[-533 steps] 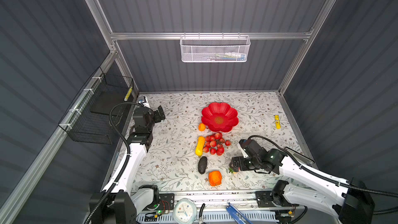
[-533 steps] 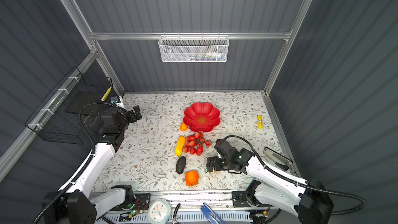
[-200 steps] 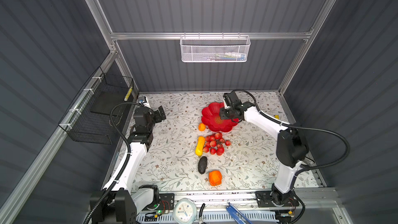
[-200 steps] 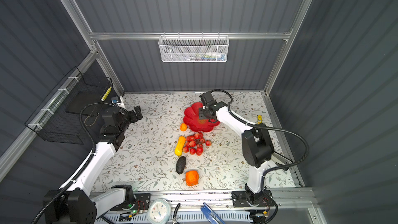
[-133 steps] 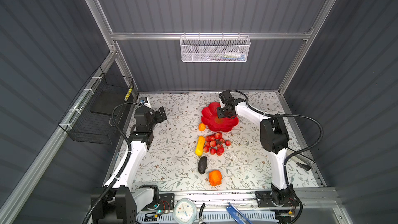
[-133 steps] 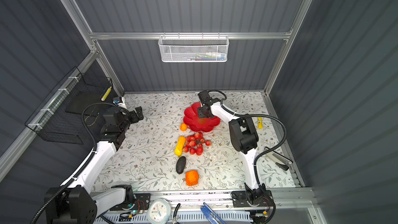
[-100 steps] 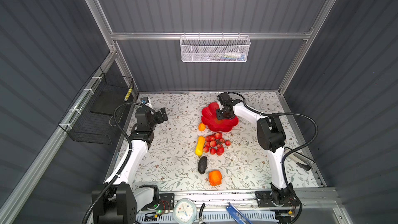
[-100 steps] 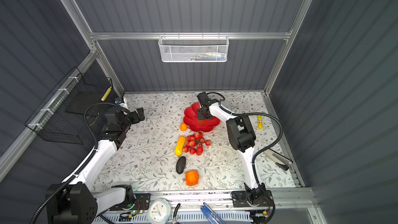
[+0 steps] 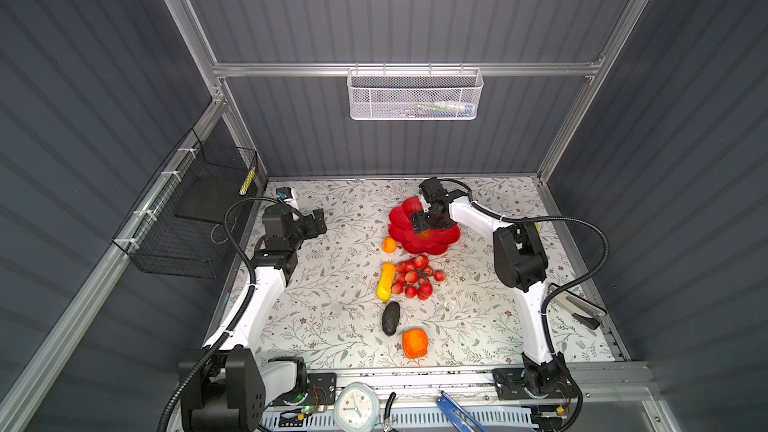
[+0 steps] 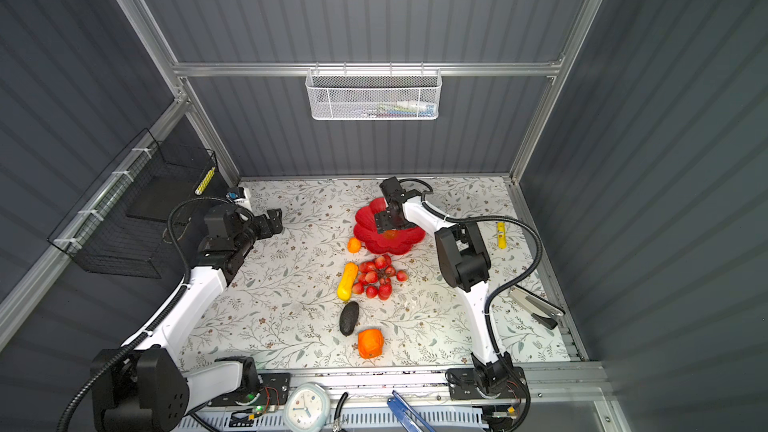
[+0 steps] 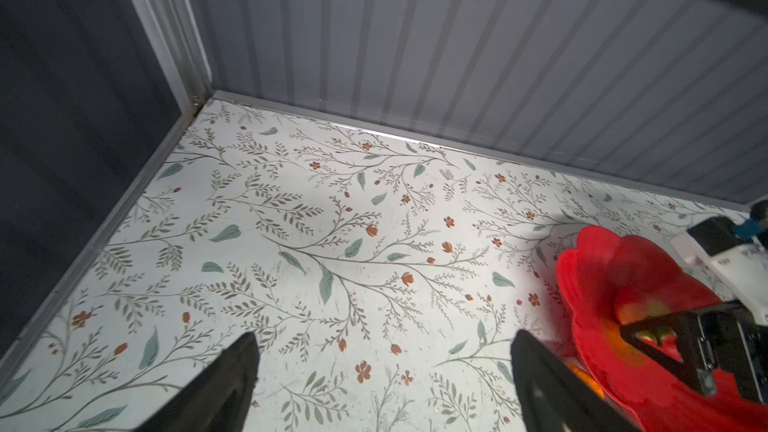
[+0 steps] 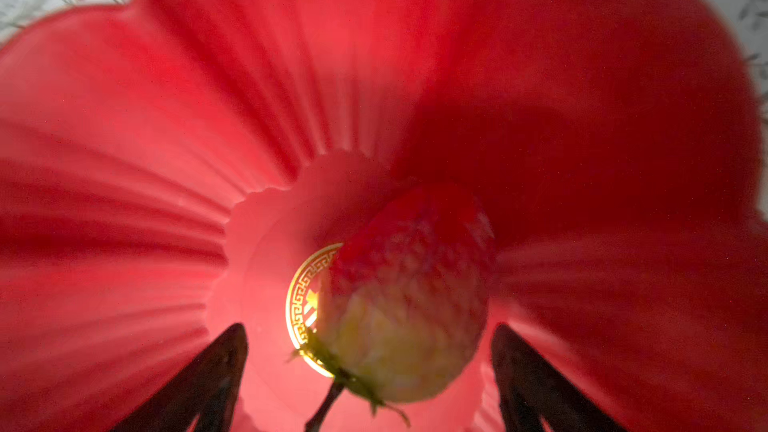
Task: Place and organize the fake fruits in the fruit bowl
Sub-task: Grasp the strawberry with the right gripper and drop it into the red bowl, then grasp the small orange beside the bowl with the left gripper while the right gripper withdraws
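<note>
A robot lab test booth: grey ribbed walls (image 9: pixel 395 6), aluminium frame (image 9: pixel 407 69), 2 robot arms (image 9: pixel 259 297) (image 9: pixel 534 317) bolted to a floral-covered table (image 9: pixel 332 326).

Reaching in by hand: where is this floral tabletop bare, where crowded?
Bare: between the left gripper and the glossy red flower-shaped bowl; between the blocky orange plastic fruit and the white right arm. Crowded: the middle line from bowl to that fruit.

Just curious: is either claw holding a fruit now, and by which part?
Nothing is held. The right claw stands open either side of the strawberry in the fruit bowl; the left claw is empty.
</note>
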Controlling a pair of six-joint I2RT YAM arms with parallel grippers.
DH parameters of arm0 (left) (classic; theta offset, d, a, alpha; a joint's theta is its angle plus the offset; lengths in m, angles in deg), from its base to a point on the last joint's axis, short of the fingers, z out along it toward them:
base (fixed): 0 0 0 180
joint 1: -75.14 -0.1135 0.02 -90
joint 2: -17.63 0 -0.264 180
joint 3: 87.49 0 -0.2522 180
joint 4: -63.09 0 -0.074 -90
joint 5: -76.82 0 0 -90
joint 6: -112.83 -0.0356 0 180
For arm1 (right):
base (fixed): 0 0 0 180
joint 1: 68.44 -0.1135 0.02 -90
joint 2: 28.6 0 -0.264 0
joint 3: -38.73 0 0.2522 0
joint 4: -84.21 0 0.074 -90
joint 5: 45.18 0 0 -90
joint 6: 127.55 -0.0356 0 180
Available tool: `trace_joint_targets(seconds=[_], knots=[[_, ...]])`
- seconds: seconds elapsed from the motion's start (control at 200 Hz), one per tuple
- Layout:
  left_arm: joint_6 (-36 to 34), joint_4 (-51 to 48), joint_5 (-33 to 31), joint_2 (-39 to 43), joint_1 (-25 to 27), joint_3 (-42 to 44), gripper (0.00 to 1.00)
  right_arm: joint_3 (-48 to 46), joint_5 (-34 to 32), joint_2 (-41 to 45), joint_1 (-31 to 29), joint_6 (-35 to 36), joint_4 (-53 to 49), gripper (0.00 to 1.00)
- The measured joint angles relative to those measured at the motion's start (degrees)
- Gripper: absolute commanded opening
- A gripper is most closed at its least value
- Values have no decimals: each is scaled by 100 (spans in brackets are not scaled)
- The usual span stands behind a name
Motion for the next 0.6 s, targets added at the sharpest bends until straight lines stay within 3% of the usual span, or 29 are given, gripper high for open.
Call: trace_joint_targets(seconds=[0.135, 0.405, 0.6], knots=[[-240, 197, 511, -157, 184, 9, 93, -667, -42, 992, 22, -92, 295, 99], [-1392, 693, 1453, -660, 1202, 498, 90, -3359, 4, 4105, 304, -623, 1812, 99], [-2387, 662, 1893, -1375, 1665, 422, 87, -4544, 149, 5359, 516, -970, 2284, 99]])
